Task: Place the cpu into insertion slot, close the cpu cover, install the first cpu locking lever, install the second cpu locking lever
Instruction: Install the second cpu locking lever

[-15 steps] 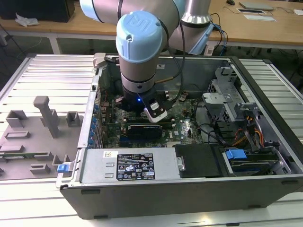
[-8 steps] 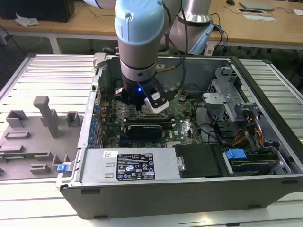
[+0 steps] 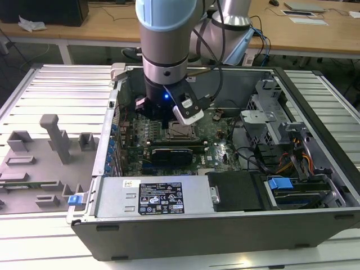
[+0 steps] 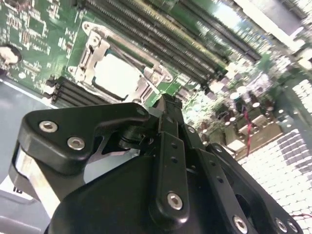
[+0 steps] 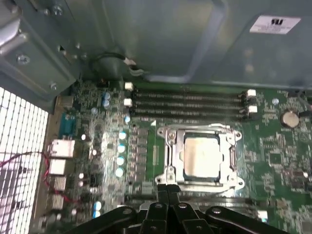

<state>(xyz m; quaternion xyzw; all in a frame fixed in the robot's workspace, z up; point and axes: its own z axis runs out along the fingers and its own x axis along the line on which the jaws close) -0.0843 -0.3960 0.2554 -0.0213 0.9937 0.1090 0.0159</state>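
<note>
My gripper [image 5: 166,191] hovering just beside insertion slot [image 5: 201,156] edge, fingers pressed together, holding nothing — cpu [image 5: 202,155] sitting in slot, cpu cover [image 4: 146,73] seemingly lying closed over it; lever state unclear.

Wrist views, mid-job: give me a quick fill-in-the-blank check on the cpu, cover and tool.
1. The cpu lies inside the insertion ____.
2. The cpu cover around the chip is a frame of silvery ____.
3. In both wrist views the tool holds ____.
4. In the exterior view the arm reaches down into an open computer ____.

Missing words: slot; metal; nothing; case
</note>
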